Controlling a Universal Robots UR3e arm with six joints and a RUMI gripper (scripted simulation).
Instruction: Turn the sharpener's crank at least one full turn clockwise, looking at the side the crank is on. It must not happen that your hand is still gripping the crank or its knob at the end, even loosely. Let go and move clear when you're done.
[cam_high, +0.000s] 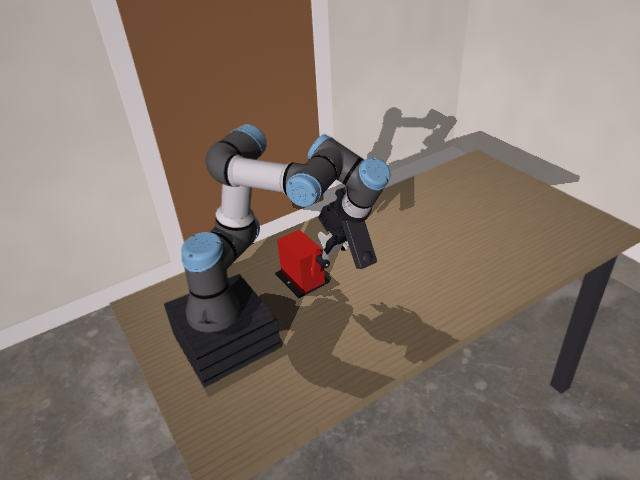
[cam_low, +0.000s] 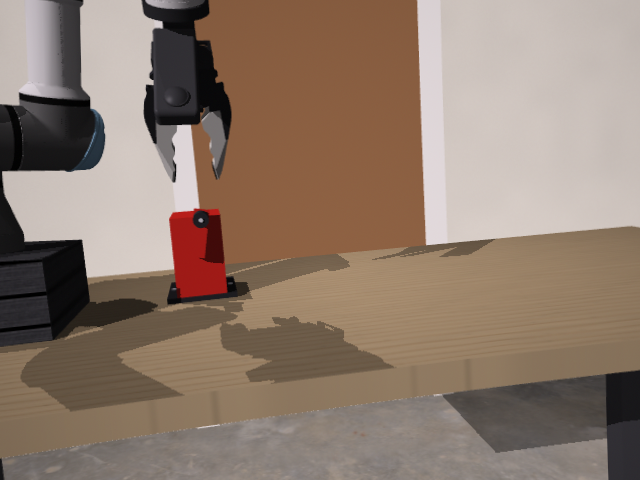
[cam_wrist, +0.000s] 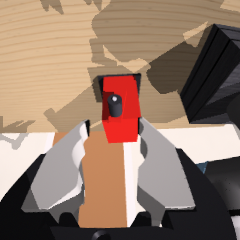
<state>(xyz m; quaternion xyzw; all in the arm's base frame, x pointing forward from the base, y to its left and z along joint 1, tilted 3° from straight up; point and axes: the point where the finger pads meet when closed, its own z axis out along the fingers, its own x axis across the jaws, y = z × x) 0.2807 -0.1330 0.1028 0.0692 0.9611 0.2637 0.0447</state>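
Observation:
The red sharpener (cam_high: 301, 261) stands upright on a black base plate on the table, near the arm's base. It also shows in the exterior view (cam_low: 199, 254) and in the wrist view (cam_wrist: 120, 109). Its small black crank knob (cam_low: 198, 217) sits near the top of the side facing that camera; it also shows in the wrist view (cam_wrist: 115, 104) and in the top view (cam_high: 323, 259). My gripper (cam_low: 196, 167) hangs above the sharpener, fingers pointing down, clear of the crank. The fingers stand partly apart with nothing between them (cam_wrist: 112, 150).
The arm's black pedestal (cam_high: 222, 335) stands to the left of the sharpener, close by. The table's edge (cam_low: 320, 403) runs along the front. A brown door panel and white walls stand behind the table.

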